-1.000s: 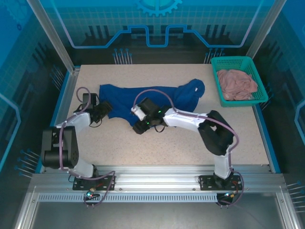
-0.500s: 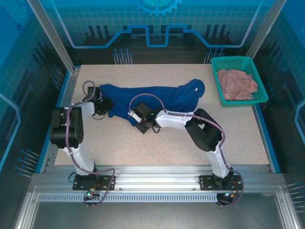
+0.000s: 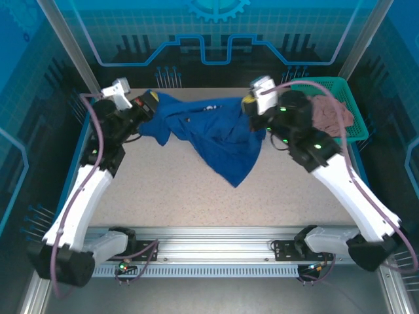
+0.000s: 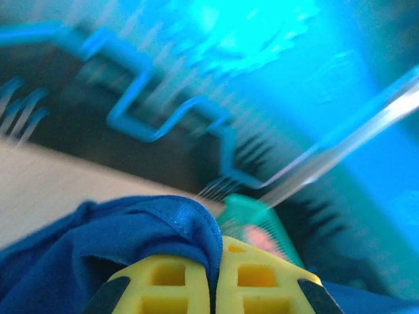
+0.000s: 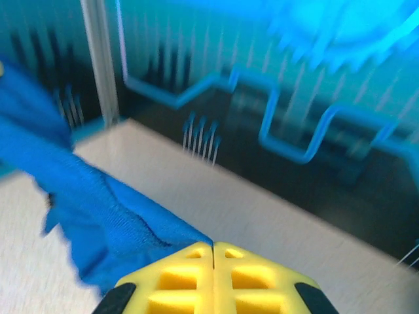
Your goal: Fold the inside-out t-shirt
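Both arms are reaching high toward the far side of the table (image 3: 163,190), and the royal-blue t-shirt (image 3: 219,134) is hanging between them like a slack banner. The left gripper (image 3: 150,98) is pinching one upper edge of the cloth at the far left; on the left wrist camera its yellow jaws (image 4: 214,278) are pressed together with a hemmed fold of blue (image 4: 98,242) wedged right into the seam. The right gripper (image 3: 247,102) is clamping the opposite end near the far middle, and on its own camera the jaws (image 5: 213,261) are meeting tight with blue fabric (image 5: 98,196) trailing off to the left of them.

The shirt is sagging in the middle and coming down to a bunched point over the near centre of the table; whether that tip is brushing the surface I cannot tell.

Now the worry: both bites are looking thin, right at the edge of the cloth, so a quick spread or shake is risking the fabric sliding out of one pinch and the whole thing collapsing in a heap. The cloth is also looking twisted between the grips, which is threatening a crooked lay-down. And the right arm is working just beside the teal basket (image 3: 321,81) with the pink garment (image 3: 332,114), so a wide swing is risking a knock or a snag there
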Motion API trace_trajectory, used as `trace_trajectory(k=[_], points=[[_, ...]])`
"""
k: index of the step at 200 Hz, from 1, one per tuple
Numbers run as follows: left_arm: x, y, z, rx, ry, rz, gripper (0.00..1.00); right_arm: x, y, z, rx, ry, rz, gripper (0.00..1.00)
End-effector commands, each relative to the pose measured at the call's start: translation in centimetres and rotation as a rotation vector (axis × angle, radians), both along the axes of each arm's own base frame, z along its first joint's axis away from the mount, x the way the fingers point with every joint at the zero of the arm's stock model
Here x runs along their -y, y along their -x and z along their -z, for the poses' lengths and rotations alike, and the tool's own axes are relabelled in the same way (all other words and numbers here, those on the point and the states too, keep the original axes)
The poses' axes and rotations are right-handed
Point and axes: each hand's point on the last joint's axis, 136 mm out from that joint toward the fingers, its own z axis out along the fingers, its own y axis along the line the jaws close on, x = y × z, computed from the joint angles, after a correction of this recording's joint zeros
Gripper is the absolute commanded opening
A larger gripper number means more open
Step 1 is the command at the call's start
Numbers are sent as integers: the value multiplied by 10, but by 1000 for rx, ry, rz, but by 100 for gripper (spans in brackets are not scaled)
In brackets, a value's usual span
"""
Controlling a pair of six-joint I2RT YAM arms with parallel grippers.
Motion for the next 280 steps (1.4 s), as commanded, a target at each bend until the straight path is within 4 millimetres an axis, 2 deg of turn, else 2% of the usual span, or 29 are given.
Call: trace_trajectory(k=[1, 12, 32, 46, 60, 72, 93, 117, 131, 154, 163, 173, 181, 196, 202, 220, 235, 258, 270, 280], points=[[7, 14, -46, 109, -10, -35, 0, 33, 10, -41, 96, 13, 78, 0], [23, 29, -78, 188, -26, 7, 0, 46, 24, -71, 161, -10, 91, 0], [40, 63, -129, 328, -74, 33, 0, 64, 57, -122, 271, -66, 90, 0], [46, 88, -159, 428, -114, 34, 0, 76, 79, -149, 326, -101, 87, 0], [42, 106, -179, 484, -145, 4, 0, 85, 99, -167, 363, -126, 80, 0], [30, 110, -186, 486, -177, -59, 0, 93, 112, -177, 384, -136, 81, 0], [13, 107, -182, 448, -226, -156, 0, 101, 123, -183, 401, -132, 91, 0], [12, 100, -172, 416, -242, -174, 0, 96, 112, -174, 373, -111, 96, 0], [16, 82, -157, 362, -272, -193, 0, 88, 88, -158, 322, -75, 121, 0], [32, 42, -126, 265, -335, -211, 0, 73, 21, -110, 165, -20, 167, 0], [41, 29, -115, 233, -350, -197, 0, 56, -2, -82, 69, -35, 111, 0], [50, 19, -105, 201, -353, -176, 0, 31, -16, -51, -12, -52, 9, 0], [56, 12, -98, 178, -348, -161, 0, 7, -19, -29, -66, -75, -89, 0], [62, 4, -90, 151, -339, -150, 0, -36, -14, 9, -129, -79, -238, 13], [64, 1, -87, 144, -342, -149, 0, -55, -10, 31, -165, -62, -280, 20], [65, -1, -84, 134, -343, -151, 0, -102, 7, 79, -244, -40, -400, 41], [63, -1, -84, 134, -344, -158, 0, -133, 20, 116, -304, -45, -468, 55], [62, 3, -92, 156, -344, -155, 0, -152, 19, 169, -431, -84, -471, 63], [63, 8, -101, 180, -352, -140, 0, -144, 9, 197, -480, -53, -391, 64], [63, 12, -109, 204, -359, -128, 0, -132, 0, 212, -497, -28, -321, 65]])
